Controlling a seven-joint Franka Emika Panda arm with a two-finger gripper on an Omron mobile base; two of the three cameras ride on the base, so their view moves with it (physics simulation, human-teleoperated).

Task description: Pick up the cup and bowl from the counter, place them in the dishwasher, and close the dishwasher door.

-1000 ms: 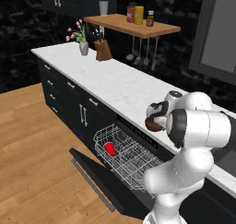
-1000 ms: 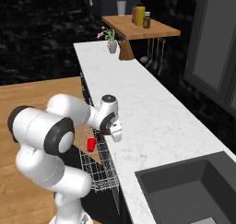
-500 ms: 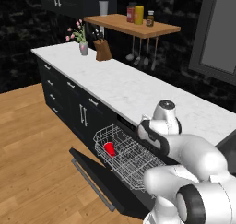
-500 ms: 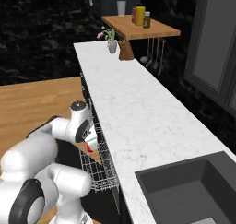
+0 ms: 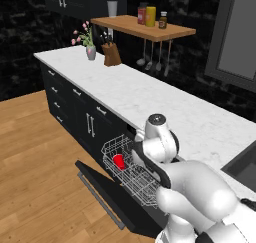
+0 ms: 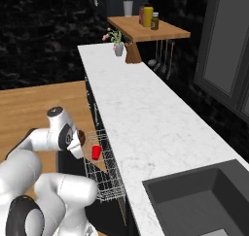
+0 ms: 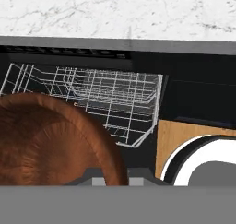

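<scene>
Two jaws clamped on bowl (image 7: 50, 140).

Item count, kitchen run

One red cup (image 5: 118, 161), one brown bowl (image 7: 50, 140), one wire rack (image 5: 131, 171), one open dishwasher door (image 5: 107, 197). On the counter (image 5: 150, 97): one flower vase (image 5: 90, 52), one knife block (image 5: 112, 55). Shelf (image 5: 145, 29): three jars; four utensils hang below.

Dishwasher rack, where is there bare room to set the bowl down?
The wire rack is bare from the red cup back toward the arm, and the hand view shows bare wires beyond the bowl. The crowded spot is the cup's end, nearest the open dishwasher door.
</scene>
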